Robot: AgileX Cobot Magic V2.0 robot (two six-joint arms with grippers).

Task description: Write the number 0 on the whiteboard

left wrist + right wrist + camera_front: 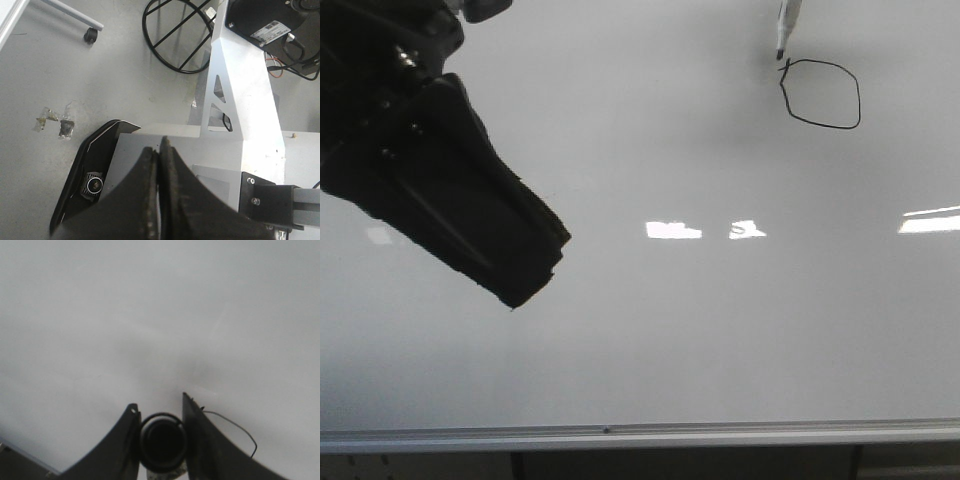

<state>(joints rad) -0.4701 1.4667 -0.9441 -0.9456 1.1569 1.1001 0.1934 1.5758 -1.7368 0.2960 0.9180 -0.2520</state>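
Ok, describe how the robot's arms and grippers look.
The left arm is bulky, matte black and angular, with small bolts on its housing. The left gripper has two long, dark, tapered fingers. The right gripper has matching black fingers. No cables or markings are visible on them.

left arm: black, bulky | fingers: dark, tapered, matte

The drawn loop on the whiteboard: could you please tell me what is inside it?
Inside the number 0 only bare whiteboard shows; nothing is written there. The marker tip sits just above its upper left. In the right wrist view, the right pincer hides most of the loop.
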